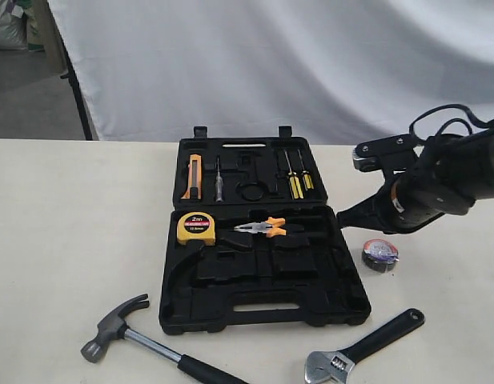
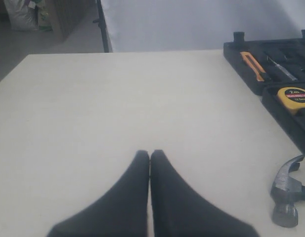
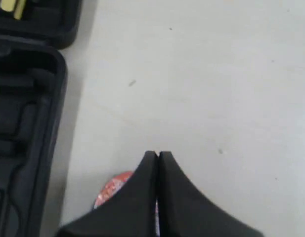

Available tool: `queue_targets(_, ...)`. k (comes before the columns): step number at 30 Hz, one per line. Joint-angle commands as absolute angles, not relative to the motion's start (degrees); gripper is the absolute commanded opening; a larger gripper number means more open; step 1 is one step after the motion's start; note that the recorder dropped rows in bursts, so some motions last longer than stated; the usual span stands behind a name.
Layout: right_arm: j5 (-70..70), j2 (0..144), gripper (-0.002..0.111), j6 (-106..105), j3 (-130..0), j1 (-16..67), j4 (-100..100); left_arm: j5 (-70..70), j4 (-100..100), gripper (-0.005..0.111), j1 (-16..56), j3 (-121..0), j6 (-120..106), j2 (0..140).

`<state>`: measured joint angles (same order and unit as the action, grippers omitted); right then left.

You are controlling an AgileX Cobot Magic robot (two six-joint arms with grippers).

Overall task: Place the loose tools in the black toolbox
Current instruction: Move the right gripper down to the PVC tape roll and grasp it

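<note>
The black toolbox (image 1: 263, 308) lies open in the middle of the table, its lower half showing moulded recesses. The claw hammer (image 1: 142, 340) lies in front of it to the left, and its steel head (image 2: 286, 190) shows in the left wrist view. The adjustable wrench (image 1: 363, 348) lies at the front right. The small black tape roll (image 1: 379, 254) sits just right of the toolbox. My right gripper (image 1: 341, 217) hovers shut above the table beside it, with the roll (image 3: 112, 190) partly hidden under its fingers. My left gripper (image 2: 150, 154) is shut and empty over bare table.
A yellow tape measure (image 1: 196, 229) and orange-handled pliers (image 1: 263, 228) rest in the toolbox's lower half. A utility knife (image 1: 192, 176) and screwdrivers (image 1: 295, 178) sit in the lid. A white cloth backdrop (image 1: 271, 56) hangs behind the table.
</note>
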<state>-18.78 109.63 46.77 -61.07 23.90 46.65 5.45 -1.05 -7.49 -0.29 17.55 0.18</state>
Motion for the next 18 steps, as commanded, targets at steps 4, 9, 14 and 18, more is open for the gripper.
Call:
queue_targets(4, -14.75, 102.32, 0.0, 38.43, -55.91, 23.47, 38.79, 5.03, -1.3, 0.001, -8.94, -0.44, 17.82, 0.0)
queue_targets(9, -16.08, 101.42, 0.0, 38.43, -55.38, 23.47, 38.79, 5.03, -1.3, 0.001, -8.94, -0.44, 17.82, 0.0)
queue_targets(14, -15.3, 101.64, 0.0, 40.11, -55.38, 23.47, 38.79, 5.03, -1.3, 0.001, -8.94, -0.44, 17.82, 0.0)
queue_targets(18, -15.3, 102.58, 0.023, 41.05, -55.38, 23.47, 38.79, 5.03, -1.3, 0.001, -8.94, -0.44, 17.82, 0.0)
